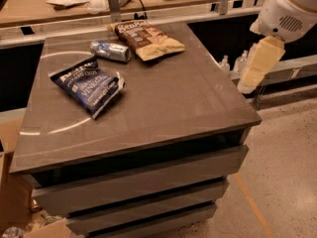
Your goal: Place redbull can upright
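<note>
Grey table top (163, 108) over a stack of drawers (148, 182), seen from above and in front. Toward the table's far edge, left of centre: redbull can (111, 50), silver and blue, lying on its side, not yet upright. Nearer the table's front left: dark blue chip bag (89, 86), lying flat. At the table's far edge, about centre: brown-and-cream chip bag (148, 37), also flat.

Off the table's right side, in the air and clear of the top: cream-coloured gripper (247, 82), hanging from a white arm (290, 9), touching nothing on the table. Open or closed: cannot tell.

Judged as the very start of the task, the approach, with no grasp made. Next move probably calls for a long reach across the table to its far left. Then coming down over the can's rounded side without nudging either bag, closing across its body, lifting, turning it on end, and setting it on a bare patch of the table.
</note>
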### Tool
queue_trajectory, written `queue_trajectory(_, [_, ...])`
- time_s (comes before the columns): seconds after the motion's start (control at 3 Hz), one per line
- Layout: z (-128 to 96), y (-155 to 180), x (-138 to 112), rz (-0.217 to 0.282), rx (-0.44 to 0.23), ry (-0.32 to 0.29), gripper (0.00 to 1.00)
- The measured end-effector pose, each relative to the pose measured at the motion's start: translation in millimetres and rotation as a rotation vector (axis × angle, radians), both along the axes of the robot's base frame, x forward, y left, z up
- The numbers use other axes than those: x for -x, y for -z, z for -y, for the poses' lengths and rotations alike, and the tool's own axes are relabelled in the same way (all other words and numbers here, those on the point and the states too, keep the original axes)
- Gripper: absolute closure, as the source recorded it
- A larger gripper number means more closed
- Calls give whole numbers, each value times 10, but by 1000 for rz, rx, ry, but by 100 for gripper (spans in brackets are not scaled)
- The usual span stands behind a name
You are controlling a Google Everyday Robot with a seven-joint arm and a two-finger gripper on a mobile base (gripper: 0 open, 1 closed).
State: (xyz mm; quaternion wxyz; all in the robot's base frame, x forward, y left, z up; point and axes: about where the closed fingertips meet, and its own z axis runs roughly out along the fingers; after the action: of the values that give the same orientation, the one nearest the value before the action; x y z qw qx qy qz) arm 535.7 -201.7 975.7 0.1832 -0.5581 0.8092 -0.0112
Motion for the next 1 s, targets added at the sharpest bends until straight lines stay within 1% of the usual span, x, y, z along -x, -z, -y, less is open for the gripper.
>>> queue_trajectory(0.33, [-155,84,-421,-13,-40,61,0])
queue_trajectory(0.67, [-417,202,-790,-23,-64,93,0])
queue_trajectory(1.0, [-792,330,-1149,-38,-79,106,0])
